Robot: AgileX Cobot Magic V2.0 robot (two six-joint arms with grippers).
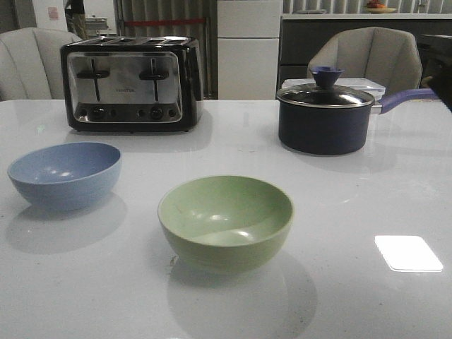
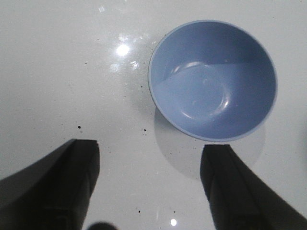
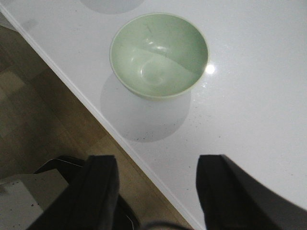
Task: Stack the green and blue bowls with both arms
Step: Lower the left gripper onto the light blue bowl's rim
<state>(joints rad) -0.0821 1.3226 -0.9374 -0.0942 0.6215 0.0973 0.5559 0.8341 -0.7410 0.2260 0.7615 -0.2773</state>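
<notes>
A: On the white table [image 1: 353, 212], seen from the front, the blue bowl [image 1: 65, 173] sits toward the left and the green bowl [image 1: 226, 220] nearer the middle and closer to us, well apart. Both are upright and empty. Behind them stand a toaster [image 1: 131, 83] and a lidded saucepan [image 1: 326, 116]. A bit of the right arm shows at the right edge here.

B: And the left wrist?

A: The left gripper [image 2: 148, 187] hangs above the table with its fingers spread wide and nothing between them. The blue bowl [image 2: 212, 79] lies ahead of it, off toward one finger, not centred in the gap.

B: The right wrist?

A: The right gripper [image 3: 156, 191] is likewise spread and empty, poised over the table's edge with the floor [image 3: 29, 105] below. The green bowl [image 3: 159, 53] is just inside that edge, ahead of the fingers.

B: So nothing is grasped yet. How should the pick go?

A: I'd judge each arm should line up so one finger goes inside the rim and one outside, come down straight, then pinch the wall firmly. The smooth rims could slip, so lift slowly.
</notes>
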